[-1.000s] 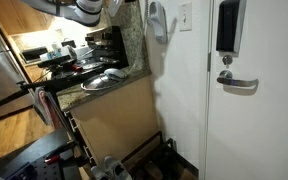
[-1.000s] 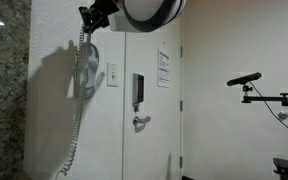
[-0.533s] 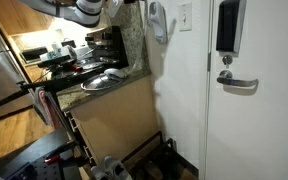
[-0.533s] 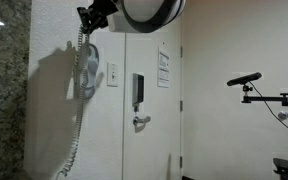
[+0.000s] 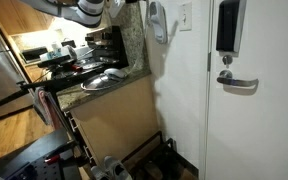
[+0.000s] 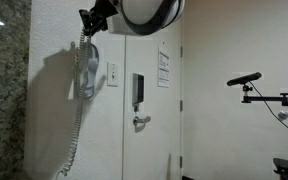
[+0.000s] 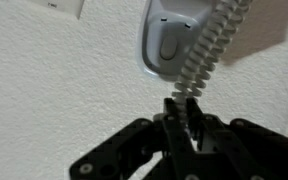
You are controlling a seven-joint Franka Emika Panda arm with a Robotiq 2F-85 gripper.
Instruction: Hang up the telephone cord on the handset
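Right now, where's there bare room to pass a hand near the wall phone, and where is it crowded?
Bare wall below the switch plate, between the hanging cord and the door, is free. It's crowded at the handset, where the cord runs up, and on the counter, which has a pan lid on it.

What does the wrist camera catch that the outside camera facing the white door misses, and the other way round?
Wrist view only: a close look at the gripper shut on the telephone cord, with each coil plain to see. In an exterior view only: the door with its black box and handle, and the cord's whole length drooping down the wall. Both: the handset on the wall and the switch plate beside it.
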